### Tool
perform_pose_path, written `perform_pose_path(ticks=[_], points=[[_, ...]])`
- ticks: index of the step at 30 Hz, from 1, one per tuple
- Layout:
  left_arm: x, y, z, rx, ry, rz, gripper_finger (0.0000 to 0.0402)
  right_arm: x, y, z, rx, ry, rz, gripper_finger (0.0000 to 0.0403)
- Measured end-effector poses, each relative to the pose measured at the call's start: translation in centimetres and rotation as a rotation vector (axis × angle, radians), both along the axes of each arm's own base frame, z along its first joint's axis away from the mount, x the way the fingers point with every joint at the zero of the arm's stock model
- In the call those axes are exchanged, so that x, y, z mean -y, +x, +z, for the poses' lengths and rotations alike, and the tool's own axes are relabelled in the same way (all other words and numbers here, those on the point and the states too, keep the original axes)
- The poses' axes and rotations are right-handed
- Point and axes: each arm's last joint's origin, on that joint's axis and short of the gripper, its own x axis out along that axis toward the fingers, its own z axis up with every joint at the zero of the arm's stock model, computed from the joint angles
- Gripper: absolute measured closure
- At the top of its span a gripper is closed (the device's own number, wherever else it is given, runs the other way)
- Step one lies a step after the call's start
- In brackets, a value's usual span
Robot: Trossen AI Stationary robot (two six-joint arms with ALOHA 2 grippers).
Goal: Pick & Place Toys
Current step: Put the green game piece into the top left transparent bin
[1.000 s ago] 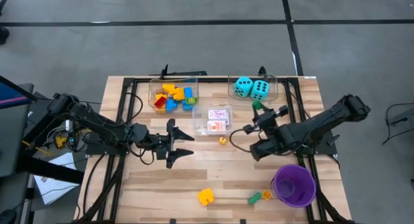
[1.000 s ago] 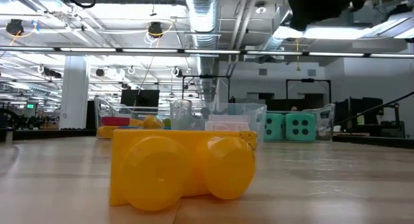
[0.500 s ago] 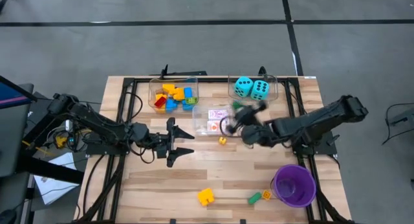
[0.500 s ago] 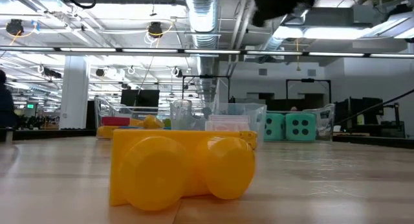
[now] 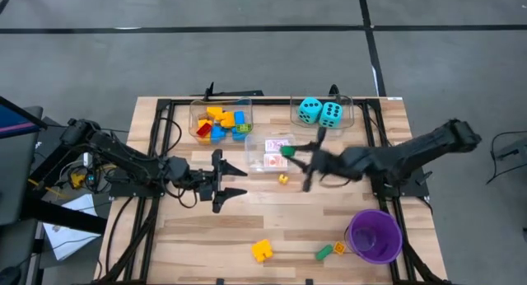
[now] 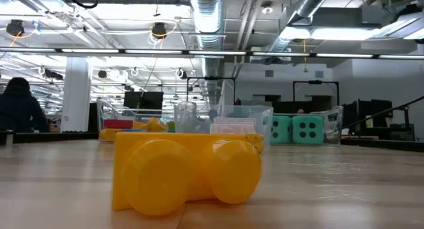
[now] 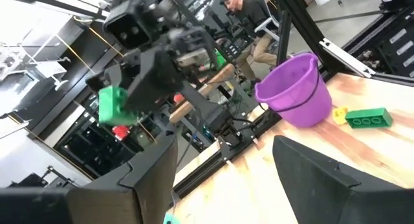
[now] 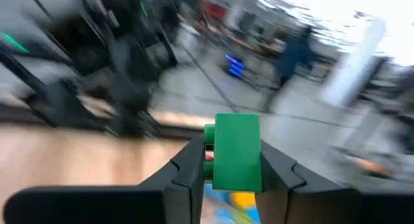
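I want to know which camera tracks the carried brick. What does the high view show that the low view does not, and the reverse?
Only the high view shows the right gripper holding a green brick, the left gripper and the purple cup. Only the low view shows a person in the room behind. Both show the yellow brick and the turquoise dice.

Top centre of high view: brick bin (image 5: 219,123) left, dice bin (image 5: 322,112) right, card packs (image 5: 276,152) below between them. Cup (image 5: 374,235) lower right; loose bricks (image 5: 263,250) bottom centre.

Open-plan lab: exposed ceiling ducts (image 6: 211,20) (desks behind).
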Motion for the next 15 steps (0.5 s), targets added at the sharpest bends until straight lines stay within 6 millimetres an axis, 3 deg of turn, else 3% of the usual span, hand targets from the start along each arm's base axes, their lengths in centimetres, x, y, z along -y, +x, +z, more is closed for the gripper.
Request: perform_pose_path(ticks=[3, 6, 10, 15], points=[[0.0, 0.0, 0.1, 0.017, 0.016, 0.003, 0.0153, 2.6, -2.2, -0.1, 0.155, 0.160, 0.176, 0.0314], [0.1, 0.4, 0.1, 0.048, 0.018, 0.004, 0.0148, 3.9, -2.7, -2.4, 0.229, 0.252, 0.291, 0.0314], [0.5, 1.4, -0.7, 0.079, 0.052, 0.005, 0.0131, 3.5, -1.7, -5.5, 0.208, 0.304, 0.403, 0.0314], [1.5, 2.7, -2.7, 0.077, 0.236, 0.020, 0.0095, 2.4, 0.0, -6.5, 0.282, 0.387, 0.497, 0.0314]])
